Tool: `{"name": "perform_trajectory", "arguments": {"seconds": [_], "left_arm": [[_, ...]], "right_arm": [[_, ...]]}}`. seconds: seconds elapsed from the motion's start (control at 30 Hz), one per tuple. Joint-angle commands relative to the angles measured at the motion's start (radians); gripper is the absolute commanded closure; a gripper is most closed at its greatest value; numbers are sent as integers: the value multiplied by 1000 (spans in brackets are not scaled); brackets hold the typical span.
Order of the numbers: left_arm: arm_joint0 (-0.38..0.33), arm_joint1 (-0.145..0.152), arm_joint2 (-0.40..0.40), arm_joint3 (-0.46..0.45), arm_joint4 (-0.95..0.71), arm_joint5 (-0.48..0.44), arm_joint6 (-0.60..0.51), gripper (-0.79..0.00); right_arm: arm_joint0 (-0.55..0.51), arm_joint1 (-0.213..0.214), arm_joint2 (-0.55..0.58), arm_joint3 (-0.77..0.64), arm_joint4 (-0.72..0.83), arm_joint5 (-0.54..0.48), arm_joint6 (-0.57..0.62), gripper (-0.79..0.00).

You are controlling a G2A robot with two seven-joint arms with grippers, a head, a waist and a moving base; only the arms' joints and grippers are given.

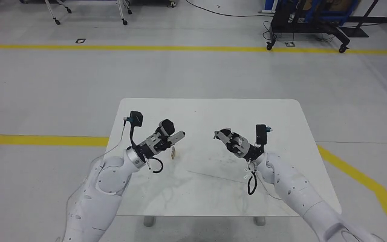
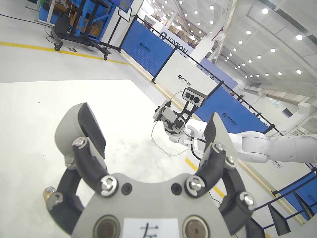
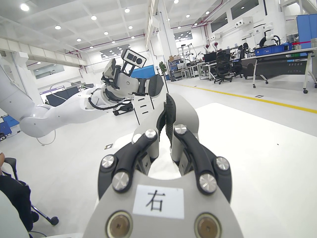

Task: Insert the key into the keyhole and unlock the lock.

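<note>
A small brass piece [image 1: 173, 153] lies on the white table [image 1: 272, 121]; whether it is the lock or the key cannot be told. It shows again beside my left gripper's base, brass piece [image 2: 47, 192]. My left gripper [image 1: 177, 137] hovers well above it, open and holding nothing [image 2: 149, 115]. My right gripper [image 1: 220, 135] hangs over the table's middle, facing the left one across a short gap. Its fingers are shut [image 3: 164, 100] and may hold something thin between the pads. Each wrist view catches the opposite gripper farther off: the right gripper [image 2: 162, 115] and the left gripper [image 3: 110, 73].
Bare table top lies around both grippers, with faint scuff marks [image 2: 128, 149] near the middle. Yellow floor lines [image 1: 181, 47] run past the table. Carts and desks [image 3: 272, 58] stand well away in the room.
</note>
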Motion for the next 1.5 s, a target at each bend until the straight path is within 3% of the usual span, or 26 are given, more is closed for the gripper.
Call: {"name": "perform_trajectory", "arguments": {"seconds": [0.0,0.1,0.23,0.4,0.43,0.5,0.53,0.57,0.67,0.77,0.93,1.0,1.1,1.27,1.47], "left_arm": [[9,1,19,5,4,2,-39,-785],[17,6,44,9,1,-36,-121,-785],[-6,11,87,15,-38,-98,-261,-785],[-34,12,97,56,-98,-85,-273,-770],[-35,10,100,66,-155,-76,-265,-733],[-40,7,109,89,-305,-43,-279,-563],[-47,6,112,100,-379,-28,-300,-523],[-57,6,111,114,-423,-17,-321,-536],[-74,5,115,145,-478,-10,-344,-668],[-89,2,130,165,-455,-19,-333,-634],[-108,-4,158,190,-384,-17,-285,-483],[-110,-5,163,190,-343,-9,-256,-382],[-106,-7,169,184,-311,3,-223,-329],[-103,-7,173,178,-295,12,-206,-271],[-105,-7,175,174,-291,29,-202,-274]], "right_arm": [[-10,-2,-8,-22,15,0,14,0],[-29,-5,-23,-44,133,0,77,0],[-36,-10,-80,-64,424,0,221,0],[-11,-3,-112,-77,700,0,435,0],[-10,0,-115,-83,744,0,470,0],[-10,4,-120,-100,834,0,539,0],[-10,7,-121,-105,874,0,575,0],[-10,9,-121,-112,911,0,612,0],[-11,15,-121,-130,1007,0,715,0],[-12,17,-119,-129,1079,0,804,0],[-12,11,-117,-119,1161,0,919,0],[-12,7,-114,-111,1184,0,952,0],[-13,0,-106,-101,1209,0,991,0],[-11,-13,-97,-86,1239,0,1047,0],[3,-37,-98,-59,1278,0,1108,0]]}}
